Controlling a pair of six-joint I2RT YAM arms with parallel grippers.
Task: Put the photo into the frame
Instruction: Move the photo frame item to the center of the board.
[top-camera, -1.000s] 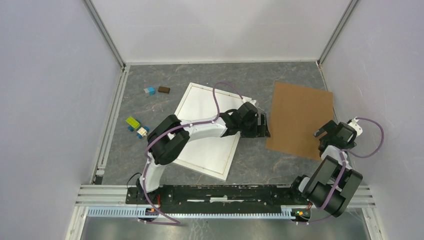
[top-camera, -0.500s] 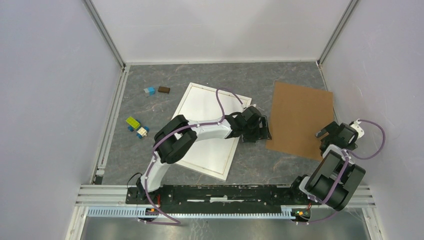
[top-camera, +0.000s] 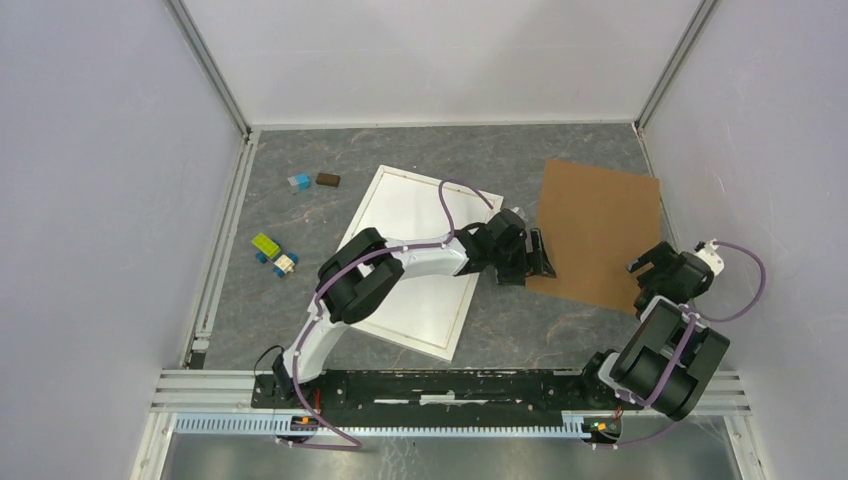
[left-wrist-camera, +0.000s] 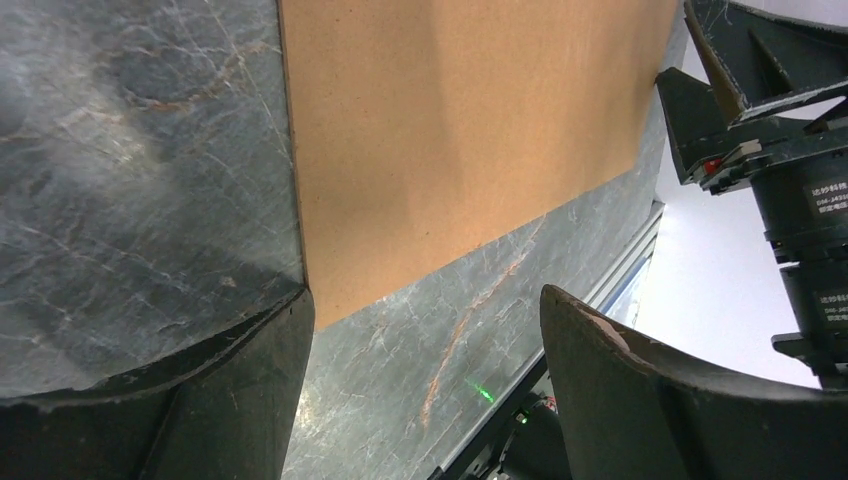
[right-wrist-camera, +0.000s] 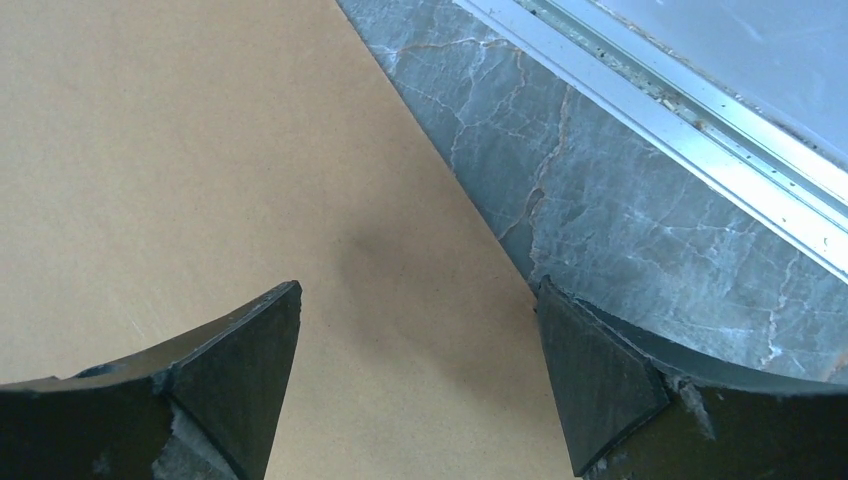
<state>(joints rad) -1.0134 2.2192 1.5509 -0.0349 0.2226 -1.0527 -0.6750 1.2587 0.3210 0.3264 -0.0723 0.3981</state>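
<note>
Brown fibreboard backing board (top-camera: 597, 232), rectangular, matte, thin-edged, flat on the right of the grey marble-veined table (top-camera: 300, 310). Left gripper (top-camera: 545, 262): jaws wide apart and empty, low at the board's near-left corner, and in its wrist view that corner lies right beside one dark finger (left-wrist-camera: 200, 400). Right gripper (top-camera: 645, 262): jaws likewise spread and holding nothing, over the board's right edge, near the ribbed aluminium rail (right-wrist-camera: 700, 110). White frame (top-camera: 405, 215): large, thin-rimmed, lying flat and askew at centre, partly under my left arm, well apart from the board. Photo: I cannot pick it out (the plain white panel inside the rim could be its back). Far left: a blue-grey block (top-camera: 298, 181), a brown block (top-camera: 328, 180), a yellow-green brick (top-camera: 265, 243). Small white labels on the right arm are too fine to read.
</note>
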